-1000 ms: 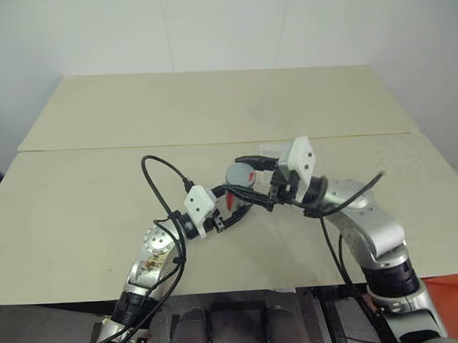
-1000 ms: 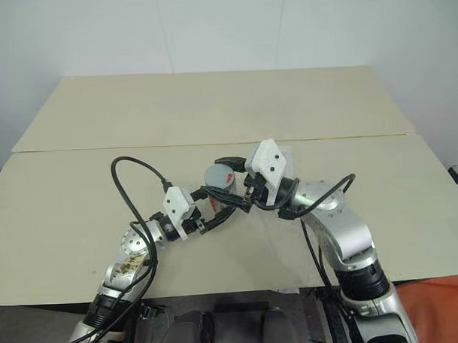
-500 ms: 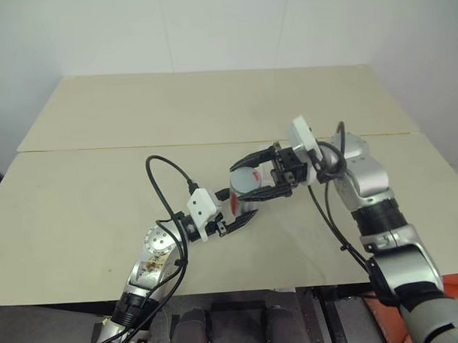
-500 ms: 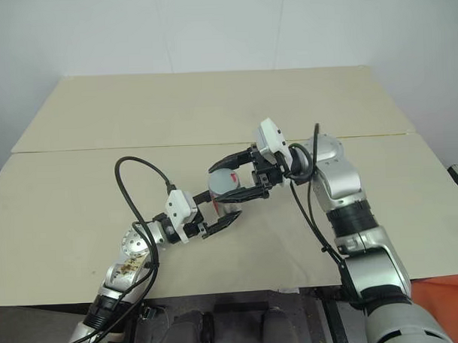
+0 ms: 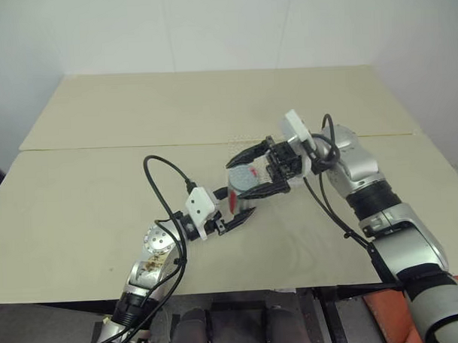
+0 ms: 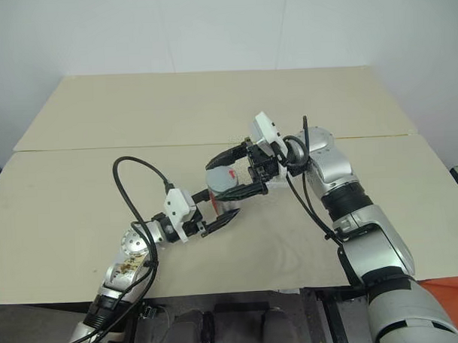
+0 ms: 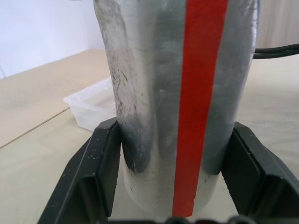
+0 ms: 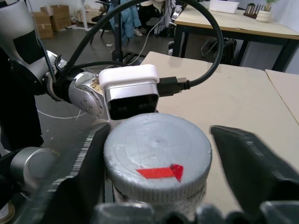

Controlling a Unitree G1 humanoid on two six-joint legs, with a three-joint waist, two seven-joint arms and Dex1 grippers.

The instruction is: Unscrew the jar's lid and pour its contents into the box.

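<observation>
jar [image 6: 224, 204] upright on bench [image 5: 79, 199], clamped low by left gripper [image 5: 242, 214] | right gripper [image 5: 248, 171] spread wide astride lid [image 8: 156, 156], level from the right, fingers not touching | box [image 7: 91, 108] right of jar, slightly behind

beige table [image 5: 102, 191], clear box [image 7: 93, 105], jar [image 7: 177, 93] standing

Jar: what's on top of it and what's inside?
On top of the jar, the grey lid with its red patch is still in place, between the right gripper's open fingers. The left gripper clamps the jar's body. The contents are hidden by lid and walls.
</observation>
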